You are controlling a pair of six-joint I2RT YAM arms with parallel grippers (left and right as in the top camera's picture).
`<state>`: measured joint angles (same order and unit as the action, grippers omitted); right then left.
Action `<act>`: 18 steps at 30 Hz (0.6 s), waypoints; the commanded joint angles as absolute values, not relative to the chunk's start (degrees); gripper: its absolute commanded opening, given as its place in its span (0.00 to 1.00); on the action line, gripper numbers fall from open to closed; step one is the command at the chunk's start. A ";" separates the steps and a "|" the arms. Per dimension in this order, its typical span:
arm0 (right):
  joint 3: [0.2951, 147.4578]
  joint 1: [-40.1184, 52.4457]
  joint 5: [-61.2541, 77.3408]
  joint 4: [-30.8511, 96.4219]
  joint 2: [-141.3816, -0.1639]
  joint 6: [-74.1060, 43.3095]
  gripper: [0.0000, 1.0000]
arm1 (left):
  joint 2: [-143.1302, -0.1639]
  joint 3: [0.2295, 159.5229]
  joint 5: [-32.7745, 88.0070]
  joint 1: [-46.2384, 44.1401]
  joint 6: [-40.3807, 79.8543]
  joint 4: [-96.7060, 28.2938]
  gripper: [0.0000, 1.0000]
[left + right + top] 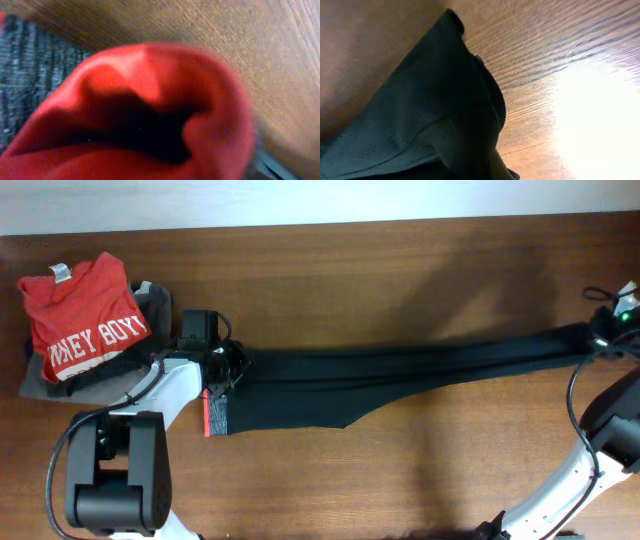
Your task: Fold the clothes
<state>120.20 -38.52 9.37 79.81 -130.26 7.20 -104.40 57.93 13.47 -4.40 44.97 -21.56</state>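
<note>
The black trousers [400, 370] lie stretched across the table from left to right. Their red and grey waistband [212, 415] is at the left end. My left gripper [228, 370] is at the waist end and is part open. The left wrist view is filled with the blurred red inner waistband [150, 90] and a strip of grey band [25, 70]; the fingers are hidden. My right gripper [598, 332] is at the leg ends by the right edge and appears shut on them. The right wrist view shows black fabric [435, 115] covering the fingers.
A red T-shirt with white lettering [85, 320] lies on a grey folded garment [158, 302] at the far left, just behind my left arm. The wooden table [350, 270] runs behind and in front of the trousers. The right arm's base [459, 538] stands at the lower right.
</note>
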 commanded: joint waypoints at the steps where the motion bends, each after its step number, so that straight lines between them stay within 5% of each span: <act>1: 124.79 -38.63 2.50 79.83 -128.81 5.45 0.04 | -105.38 56.64 7.07 -3.18 42.50 -23.46 0.64; 18: 124.68 -38.52 2.74 82.56 -128.73 5.50 0.04 | -103.20 56.64 7.05 -3.20 40.75 -18.65 0.66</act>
